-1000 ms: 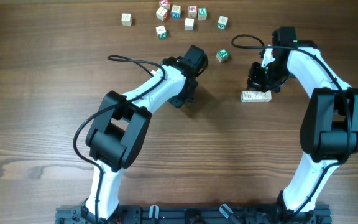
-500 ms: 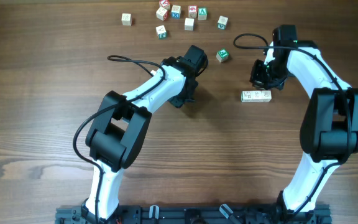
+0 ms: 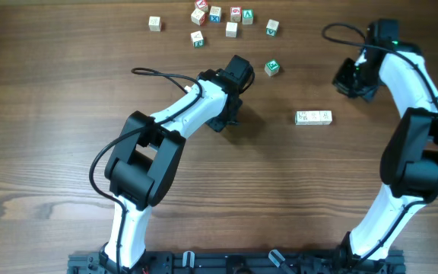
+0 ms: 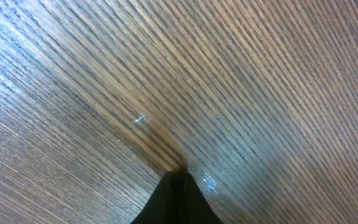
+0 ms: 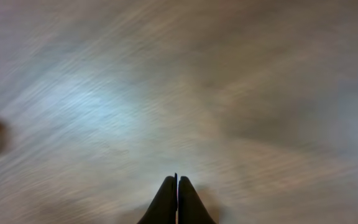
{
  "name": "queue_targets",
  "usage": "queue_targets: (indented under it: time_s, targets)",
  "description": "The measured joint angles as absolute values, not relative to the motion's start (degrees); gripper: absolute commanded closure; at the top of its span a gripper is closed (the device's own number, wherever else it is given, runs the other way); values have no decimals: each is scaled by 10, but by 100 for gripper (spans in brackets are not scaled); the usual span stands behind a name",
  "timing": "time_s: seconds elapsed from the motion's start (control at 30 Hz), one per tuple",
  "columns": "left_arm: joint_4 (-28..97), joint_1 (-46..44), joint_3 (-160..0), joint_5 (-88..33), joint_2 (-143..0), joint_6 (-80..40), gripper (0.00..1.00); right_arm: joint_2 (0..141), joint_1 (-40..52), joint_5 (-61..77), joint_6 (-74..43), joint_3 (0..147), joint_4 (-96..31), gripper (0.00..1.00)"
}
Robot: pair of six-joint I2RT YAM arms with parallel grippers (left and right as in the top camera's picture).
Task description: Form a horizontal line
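Three-cube horizontal line [image 3: 313, 117] sitting done, looking finished; loose cubes [image 3: 232, 29] lying at 12 o'clock; left gripper [image 4: 178, 182], right gripper [image 5: 177, 186] both pinching closed, empty.

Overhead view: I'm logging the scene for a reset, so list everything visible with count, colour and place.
horizontal line: one row of three cubes, pale, right of centre
lone cube: one, green-marked, up-left of the row
loose cubes: about nine, pale with coloured marks, top edge
table: one, brown wood
left gripper: black, shut, mid-table
right gripper: black, shut, up-right of the row
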State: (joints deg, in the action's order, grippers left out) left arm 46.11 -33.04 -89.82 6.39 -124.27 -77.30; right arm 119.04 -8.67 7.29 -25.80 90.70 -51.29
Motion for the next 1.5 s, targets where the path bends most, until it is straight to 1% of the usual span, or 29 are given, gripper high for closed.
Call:
queue_targets:
  time_s: [0.1,0.27,0.43,0.47,0.5,0.53,0.57,0.6,0.63,0.7,0.73,0.77,0.97,1.2,1.5]
  targets:
    - [461,-330,-898,64,-1243,-773,96,1190,-103,39,-285,907,-549,96]
    - [476,-332,-896,76,-1233,-766,96,1166,-111,18,-286,907,-587,96]
    - [561,-341,-891,133,-1160,-757,96,1011,-110,12,-274,905,-626,95]
    - [582,-346,-889,152,-1128,-757,96,959,-110,12,-270,906,-635,87]
    - [597,-351,-889,170,-1101,-757,96,906,-110,12,-267,907,-647,69]
    - [608,-357,-889,184,-1073,-757,95,877,-110,11,-264,909,-653,29]
    - [627,-368,-890,211,-1033,-757,77,826,-110,10,-257,913,-665,0]
    - [640,-379,-890,227,-1002,-757,48,784,-110,10,-252,917,-677,0]
    - [654,-396,-890,250,-960,-753,0,754,-110,10,-249,919,-691,0]
    - [673,-428,-891,282,-893,-753,0,693,-110,10,-241,920,-722,0]
    - [676,-433,-891,287,-884,-753,0,665,-110,10,-239,920,-733,0]
    - [687,-456,-893,307,-837,-753,0,647,-110,10,-237,920,-740,0]
    - [733,-500,-893,340,-753,-753,0,556,-110,10,-237,920,-743,0]
    - [734,-506,-893,348,-733,-753,0,494,-110,10,-237,920,-744,0]
    - [734,-506,-893,349,-733,-753,0,494,-110,10,-237,920,-744,0]
